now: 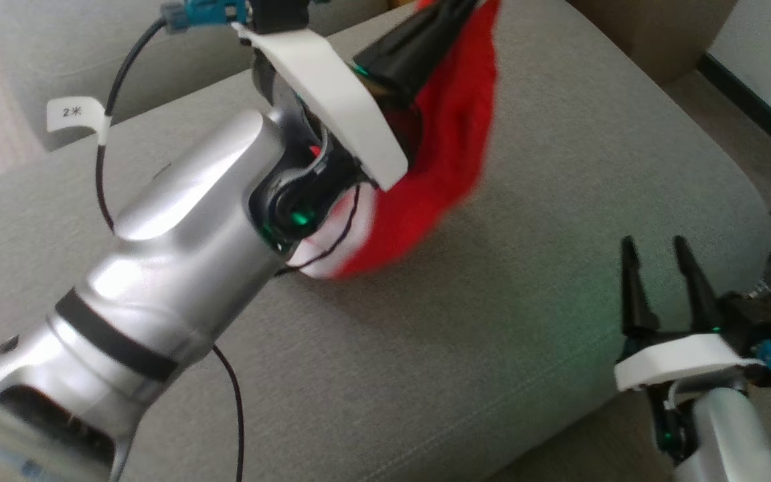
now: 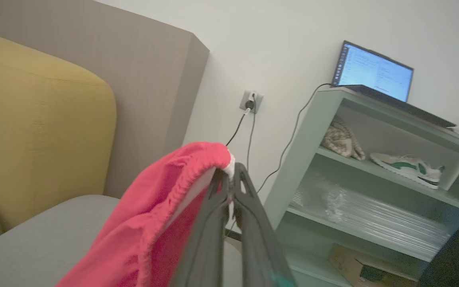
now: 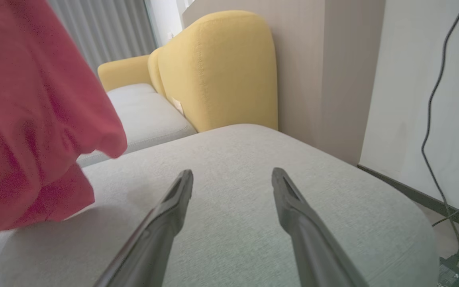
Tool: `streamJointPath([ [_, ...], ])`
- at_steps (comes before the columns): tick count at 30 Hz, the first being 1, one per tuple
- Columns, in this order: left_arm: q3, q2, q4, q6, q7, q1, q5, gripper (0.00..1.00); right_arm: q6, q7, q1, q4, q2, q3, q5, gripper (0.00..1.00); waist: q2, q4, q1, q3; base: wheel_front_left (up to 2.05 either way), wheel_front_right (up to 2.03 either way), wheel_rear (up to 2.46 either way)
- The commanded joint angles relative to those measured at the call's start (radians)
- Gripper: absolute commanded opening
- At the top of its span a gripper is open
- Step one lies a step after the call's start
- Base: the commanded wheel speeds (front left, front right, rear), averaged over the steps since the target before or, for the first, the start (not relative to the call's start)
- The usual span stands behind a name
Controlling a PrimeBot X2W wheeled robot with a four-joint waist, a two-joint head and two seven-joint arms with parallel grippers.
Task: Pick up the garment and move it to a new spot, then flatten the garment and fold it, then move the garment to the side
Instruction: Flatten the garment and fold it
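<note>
Hem of the red garment (image 2: 165,187) sits clamped in the left gripper (image 2: 231,173) at twelve o'clock, apparently for carrying, while the right gripper (image 1: 653,248) waits spread at four o'clock.

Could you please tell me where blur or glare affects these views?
Head view: the red garment is smeared at its lower edge, and glare whitens the forearm. Left wrist view: the left hand looks soft near the lens, the laptop screen bright. Right wrist view: the red garment is blurred, the grey cushion crisp.

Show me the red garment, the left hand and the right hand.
red garment (image 1: 459,134): head view, middle of hanging cloth.
left hand (image 2: 232,169): left wrist view, between fingertips.
right hand (image 3: 232,171): right wrist view, between fingertips.
</note>
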Motion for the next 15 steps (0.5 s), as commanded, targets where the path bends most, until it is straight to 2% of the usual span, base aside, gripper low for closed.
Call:
streamJointPath([
  [1, 0.032, 0.049, -0.044, -0.006, 0.000, -0.038, -0.019, 0.00, -0.001, -0.017, -0.030, -0.031, -0.002, 0.013, -0.010, 1.00, 0.0000, 0.016, 0.0000, -0.007, 0.00, 0.00, 0.00],
  [8, -0.028, 0.169, -0.221, -0.004, 0.032, 0.185, -0.141, 0.00, -0.001, -0.014, 0.002, -0.057, -0.002, -0.050, -0.049, 1.00, 0.0000, 0.153, 0.0000, -0.017, 0.00, 0.00, 0.00],
  [15, -0.086, 0.337, -0.272, 0.066, -0.004, 0.442, -0.137, 0.00, -0.001, 0.039, 0.050, -0.095, -0.002, -0.043, -0.053, 1.00, 0.0000, 0.294, 0.0000, -0.003, 0.00, 0.00, 0.00],
])
